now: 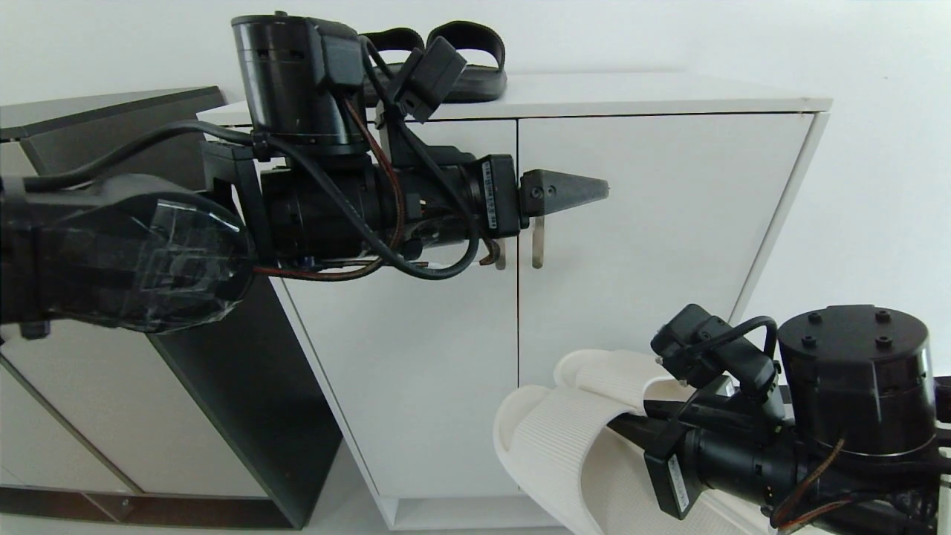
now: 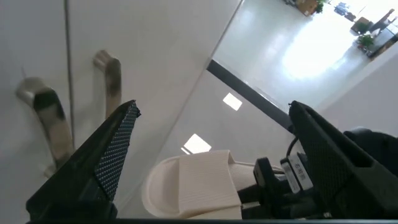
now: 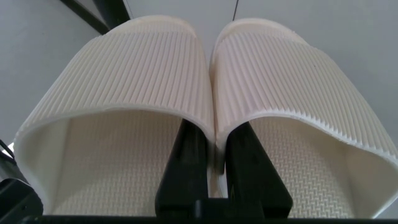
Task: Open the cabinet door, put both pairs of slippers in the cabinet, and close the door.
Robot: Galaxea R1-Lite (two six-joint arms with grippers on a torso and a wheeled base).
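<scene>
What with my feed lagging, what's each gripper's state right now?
Left gripper: open, empty, by the door handles.
Right gripper: shut on the white slippers.

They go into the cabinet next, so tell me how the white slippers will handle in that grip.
The white slippers are probably light: the right end effector holds both by their pinched inner walls alone. They look like soft foam, so they may flex. Held at one edge, the pair could pivot.

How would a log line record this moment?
white cabinet doors: shut | left gripper: open, by metal handles | right gripper: shut on white ribbed slippers | black slippers: on cabinet top
</scene>
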